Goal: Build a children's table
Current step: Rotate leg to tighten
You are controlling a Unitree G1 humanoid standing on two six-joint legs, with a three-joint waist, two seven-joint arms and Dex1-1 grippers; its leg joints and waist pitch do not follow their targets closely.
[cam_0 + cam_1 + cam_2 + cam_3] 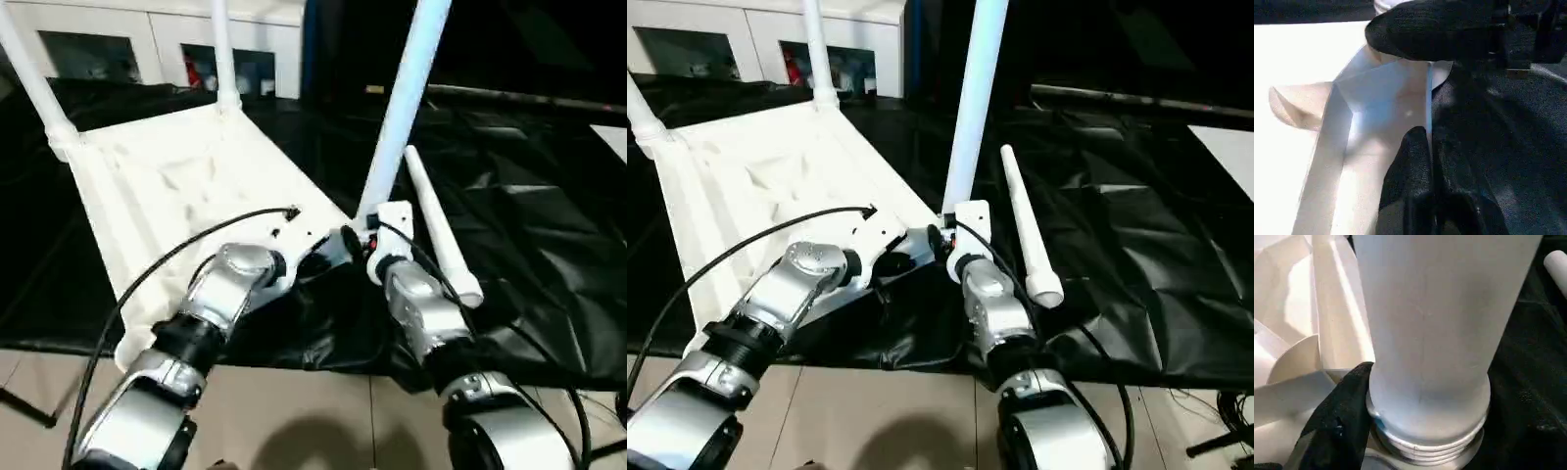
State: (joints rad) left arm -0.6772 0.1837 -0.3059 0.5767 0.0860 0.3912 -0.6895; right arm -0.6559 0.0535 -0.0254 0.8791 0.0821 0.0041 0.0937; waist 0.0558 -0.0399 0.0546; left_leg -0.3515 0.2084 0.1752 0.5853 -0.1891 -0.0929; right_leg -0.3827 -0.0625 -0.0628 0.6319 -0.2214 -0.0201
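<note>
A bench (1136, 274) draped in crinkled black cloth takes up most of the room in front of the robot, with a pale tiled floor (892, 411) below its near edge. Behind it stands a white cabinet (118, 44) with glass doors.

The white table top (167, 196) lies upside down on the cloth, its ribbed underside up. Three legs stand upright in corner sockets: two at the far corners (223, 49) (29, 73) and one at the near corner (402, 108) by the robot's hands. A fourth leg (1024, 230) lies loose on the cloth just beside that corner.

The left hand (1425, 181) has its two black fingers pressed together, resting against the thin rim of the table top near the corner socket; whether anything is pinched between them cannot be told. The right hand (955, 259) is at the foot of the near leg, with one black finger (1339, 421) touching the leg just above its threaded end; the fingers stand apart around it.
</note>
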